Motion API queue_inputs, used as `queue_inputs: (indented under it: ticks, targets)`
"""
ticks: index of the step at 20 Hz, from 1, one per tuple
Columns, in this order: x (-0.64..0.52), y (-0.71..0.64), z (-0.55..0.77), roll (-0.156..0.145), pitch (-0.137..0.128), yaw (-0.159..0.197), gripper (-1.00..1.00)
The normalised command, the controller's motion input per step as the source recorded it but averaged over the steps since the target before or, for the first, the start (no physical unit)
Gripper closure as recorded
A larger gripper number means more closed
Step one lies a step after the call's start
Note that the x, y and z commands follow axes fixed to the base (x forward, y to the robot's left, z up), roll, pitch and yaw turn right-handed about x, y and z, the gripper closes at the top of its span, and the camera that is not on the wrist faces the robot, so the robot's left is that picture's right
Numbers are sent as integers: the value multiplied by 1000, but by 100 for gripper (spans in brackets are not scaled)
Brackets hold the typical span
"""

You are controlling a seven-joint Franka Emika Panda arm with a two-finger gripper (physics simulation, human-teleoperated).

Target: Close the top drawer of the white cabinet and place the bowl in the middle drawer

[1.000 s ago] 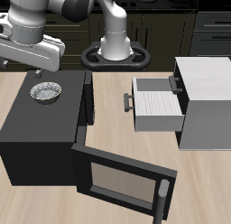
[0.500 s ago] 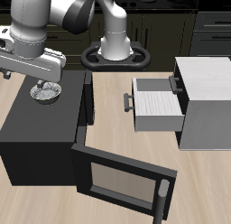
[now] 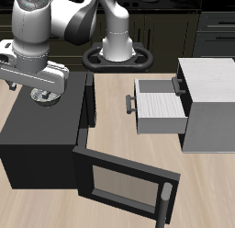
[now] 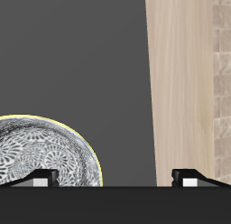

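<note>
Directly under the gripper (image 3: 43, 92), the bowl (image 4: 41, 155) tops the black box (image 3: 41, 131).

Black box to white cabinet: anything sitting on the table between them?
Nothing: exterior view shows bare table between the black box and the white cabinet; only its pulled-out drawer reaches in.

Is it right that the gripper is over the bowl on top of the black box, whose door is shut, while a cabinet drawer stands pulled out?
Not quite: the black box has its door swung open, as the exterior view shows. The rest holds: the gripper is over the bowl on the box, and a drawer of the white cabinet stands pulled out.
</note>
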Motion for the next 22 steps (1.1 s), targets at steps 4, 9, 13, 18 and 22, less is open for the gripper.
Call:
queue_inputs:
  ticks: [4,9,13,18,22]
  targets:
    - [-16,103,-378,29,67,-9,100]
    - [-63,115,-235,49,16,2,100]
    - [-24,3,50,-7,-1,-5,100]
    - [-54,17,169,4,-23,-4,100]
    - [11,122,108,16,-18,-1,100]
